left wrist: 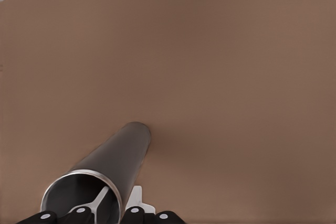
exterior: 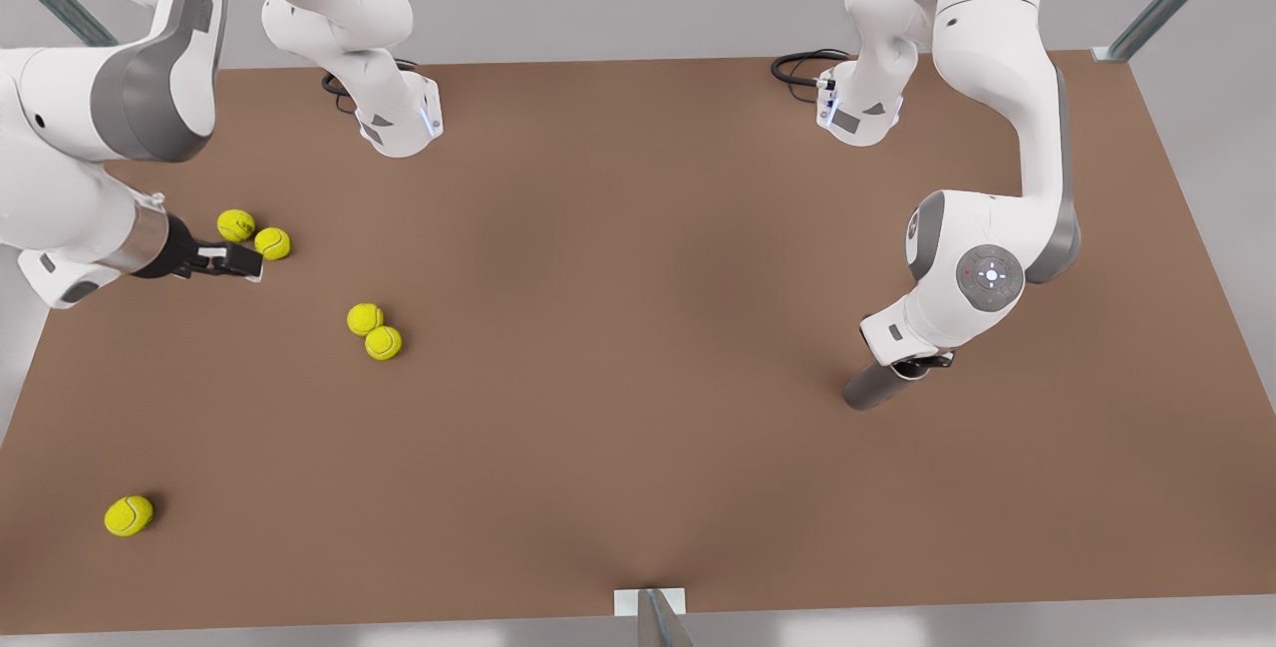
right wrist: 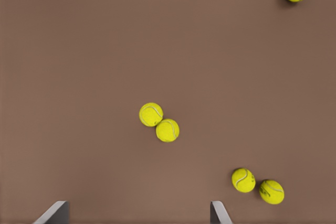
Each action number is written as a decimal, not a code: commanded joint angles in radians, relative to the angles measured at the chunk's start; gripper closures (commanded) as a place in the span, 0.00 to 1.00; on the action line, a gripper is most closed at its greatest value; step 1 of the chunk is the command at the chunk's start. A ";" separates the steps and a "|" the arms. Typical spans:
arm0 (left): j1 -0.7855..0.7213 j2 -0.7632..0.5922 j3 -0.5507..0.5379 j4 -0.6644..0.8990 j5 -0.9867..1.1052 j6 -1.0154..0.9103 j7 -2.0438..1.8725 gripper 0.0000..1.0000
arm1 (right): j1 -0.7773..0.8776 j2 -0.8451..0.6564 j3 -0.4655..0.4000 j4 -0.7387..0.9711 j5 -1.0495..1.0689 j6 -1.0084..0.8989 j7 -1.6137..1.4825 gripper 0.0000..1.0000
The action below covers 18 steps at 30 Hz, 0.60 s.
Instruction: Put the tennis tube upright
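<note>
White rounded arms with grey joint bands, black cables at the bases, black claws.

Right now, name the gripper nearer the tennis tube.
Left. The left gripper grips the tennis tube at its rim; the right gripper, open, hovers across the table beside tennis balls.

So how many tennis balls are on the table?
5: two touching by the right gripper, two touching nearer mid-table, one alone near the front-left corner.
</note>
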 commanded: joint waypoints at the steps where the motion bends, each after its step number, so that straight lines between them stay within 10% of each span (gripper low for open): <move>1: 0.000 -0.003 0.000 0.001 0.000 -0.002 -0.026 0.64 | 0.000 -0.002 0.000 0.001 0.004 0.008 -0.016 0.00; 2: 0.000 -0.004 0.000 0.005 0.000 -0.008 -0.025 0.61 | 0.000 -0.002 0.000 0.001 0.002 0.008 -0.016 0.00; 3: 0.000 -0.012 0.002 0.008 0.000 -0.023 -0.029 0.36 | -0.003 -0.005 0.000 0.001 0.002 0.008 -0.016 0.00; 6: -0.006 -0.013 0.002 0.076 0.009 -0.111 -0.037 0.32 | -0.011 -0.009 0.000 0.000 0.002 0.008 -0.016 0.00; 8: -0.008 -0.010 0.002 0.146 0.011 -0.162 -0.040 0.00 | -0.025 -0.032 0.006 -0.023 0.002 0.008 -0.014 0.00; 15: -0.002 -0.041 0.066 0.327 0.012 -0.241 -0.187 0.00 | -0.046 -0.061 0.035 -0.056 0.001 0.014 -0.010 0.00; 18: 0.336 -0.148 -0.335 0.329 0.161 -0.329 -0.247 0.00 | -0.046 -0.058 0.035 -0.056 0.001 0.014 -0.011 0.00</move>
